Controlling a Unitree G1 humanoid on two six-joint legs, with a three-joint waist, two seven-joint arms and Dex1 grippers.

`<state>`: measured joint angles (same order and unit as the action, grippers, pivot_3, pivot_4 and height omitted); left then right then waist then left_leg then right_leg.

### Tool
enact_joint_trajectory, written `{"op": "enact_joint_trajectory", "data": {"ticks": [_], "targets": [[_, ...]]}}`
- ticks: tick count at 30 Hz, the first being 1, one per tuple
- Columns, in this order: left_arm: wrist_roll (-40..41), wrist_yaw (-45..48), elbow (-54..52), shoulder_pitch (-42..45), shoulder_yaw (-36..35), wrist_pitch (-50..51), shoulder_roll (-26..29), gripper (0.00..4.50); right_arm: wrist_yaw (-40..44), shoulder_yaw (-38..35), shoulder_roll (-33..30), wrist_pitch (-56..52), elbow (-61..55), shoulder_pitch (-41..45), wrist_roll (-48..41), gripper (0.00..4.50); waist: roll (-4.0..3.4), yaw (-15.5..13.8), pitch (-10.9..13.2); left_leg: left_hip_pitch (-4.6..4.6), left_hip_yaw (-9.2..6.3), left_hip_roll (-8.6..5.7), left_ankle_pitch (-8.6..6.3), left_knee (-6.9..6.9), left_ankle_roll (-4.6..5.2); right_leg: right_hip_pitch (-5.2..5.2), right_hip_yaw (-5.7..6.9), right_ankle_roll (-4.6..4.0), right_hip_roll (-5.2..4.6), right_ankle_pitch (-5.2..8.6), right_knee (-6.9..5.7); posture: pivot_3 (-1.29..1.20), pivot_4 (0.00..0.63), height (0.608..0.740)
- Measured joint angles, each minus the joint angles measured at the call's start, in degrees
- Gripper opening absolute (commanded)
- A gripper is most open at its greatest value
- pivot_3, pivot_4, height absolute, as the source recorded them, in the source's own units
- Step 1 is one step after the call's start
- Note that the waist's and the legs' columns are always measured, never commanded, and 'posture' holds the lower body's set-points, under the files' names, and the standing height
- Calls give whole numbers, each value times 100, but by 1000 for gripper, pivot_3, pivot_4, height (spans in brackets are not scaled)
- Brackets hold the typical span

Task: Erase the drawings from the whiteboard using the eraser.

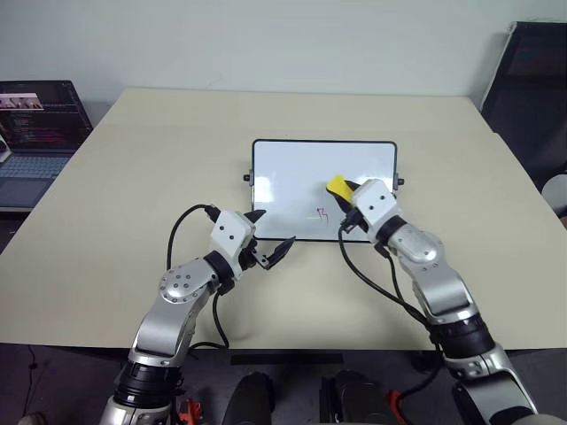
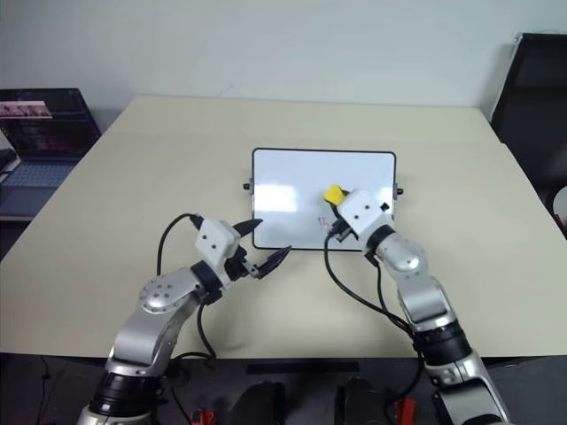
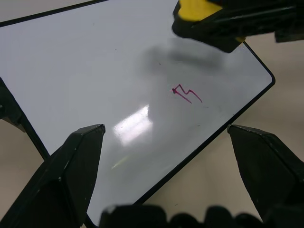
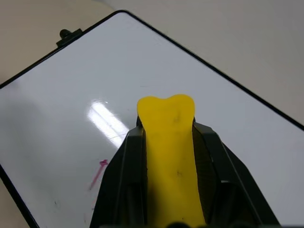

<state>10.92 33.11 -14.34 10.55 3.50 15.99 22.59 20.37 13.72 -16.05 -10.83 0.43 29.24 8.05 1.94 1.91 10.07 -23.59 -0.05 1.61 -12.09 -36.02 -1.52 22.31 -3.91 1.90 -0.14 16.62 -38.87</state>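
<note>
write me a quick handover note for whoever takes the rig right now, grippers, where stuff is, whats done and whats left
Right gripper: shut on the small bright yellow eraser, held over the right part of the glossy white black-framed whiteboard.
Left gripper: open, holding nothing, at the board's near left corner.
Whiteboard lies flat on the beige table, short-side knobs to left and right.
Done: eraser picked up and brought over the board; most of the surface looks clean.
Left: one small red marker squiggle near the board's near edge, just nearer the robot than the eraser. Wipe it off.
</note>
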Motion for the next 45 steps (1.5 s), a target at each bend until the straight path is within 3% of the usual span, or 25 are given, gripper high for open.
{"op": "enact_joint_trajectory", "data": {"ticks": [16, 31, 45], "targets": [[-3, -255, -369, -321, -53, 139, -2, 4500, -164, 333, 148, 786, 1518, 525, 674, 959, 1, 13, -1, 28, 3, 5, 1, -2, 0, -17, -9, -1, 1, -1, -9, 0, 150, 740], [-3, -269, -390, -317, -50, 264, -4, 4500, 50, 568, 98, 859, 1131, -117, 842, 959, 9, 9, -7, 60, 5, 6, 1, -2, 1, -49, -12, 0, 1, 2, -7, 0, 150, 740], [-2, -262, -440, -309, -47, 284, -6, 4500, 455, 507, -433, 904, 541, -775, 820, 959, 11, -6, -7, 64, 3, 5, 1, -2, 1, -57, -12, 21, -1, 16, -4, 0, 150, 740]]}}
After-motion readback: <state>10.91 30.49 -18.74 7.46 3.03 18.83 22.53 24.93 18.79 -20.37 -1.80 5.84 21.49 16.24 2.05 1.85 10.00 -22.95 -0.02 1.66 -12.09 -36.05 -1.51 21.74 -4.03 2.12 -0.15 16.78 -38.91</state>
